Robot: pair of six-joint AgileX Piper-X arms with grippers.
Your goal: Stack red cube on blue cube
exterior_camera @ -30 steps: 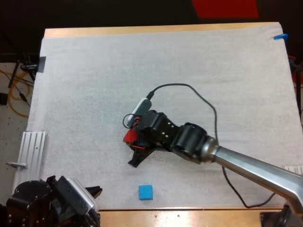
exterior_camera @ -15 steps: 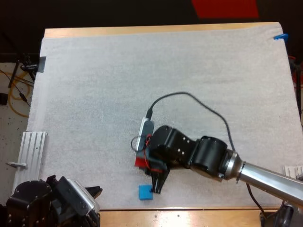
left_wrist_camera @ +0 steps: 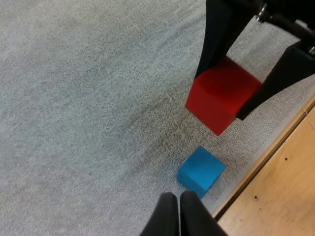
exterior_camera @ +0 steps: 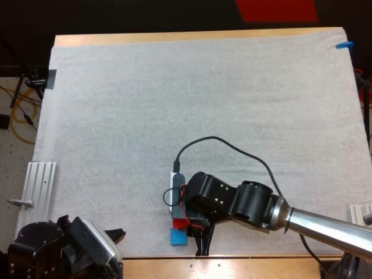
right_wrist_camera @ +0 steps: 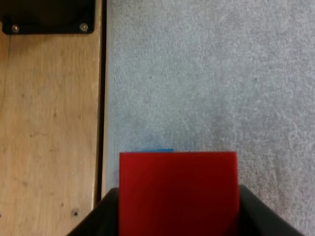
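Note:
The red cube [left_wrist_camera: 224, 94] hangs a little above the mat with my right gripper [left_wrist_camera: 220, 101] shut on it from both sides. The blue cube [left_wrist_camera: 201, 170] rests on the white mat close to its front edge, just below and slightly nearer than the red one. From the high view the red cube [exterior_camera: 181, 223] and my right gripper [exterior_camera: 185, 229] overlap the blue cube [exterior_camera: 178, 238]. In the right wrist view the red cube [right_wrist_camera: 178, 189] hides all but a thin strip of the blue cube [right_wrist_camera: 157, 150]. My left gripper [left_wrist_camera: 172, 214] is shut on nothing, high up and to the left of the blue cube.
The table's bare wooden front edge [exterior_camera: 174, 267] runs right beside the cubes. A ribbed metal block [exterior_camera: 38, 186] lies off the mat at the left. A black plate [right_wrist_camera: 48, 17] is bolted to the wood beyond the mat's edge.
My right gripper has carried the red cube from mid-mat toward the front edge and now holds it over the blue cube. The left arm has not moved.

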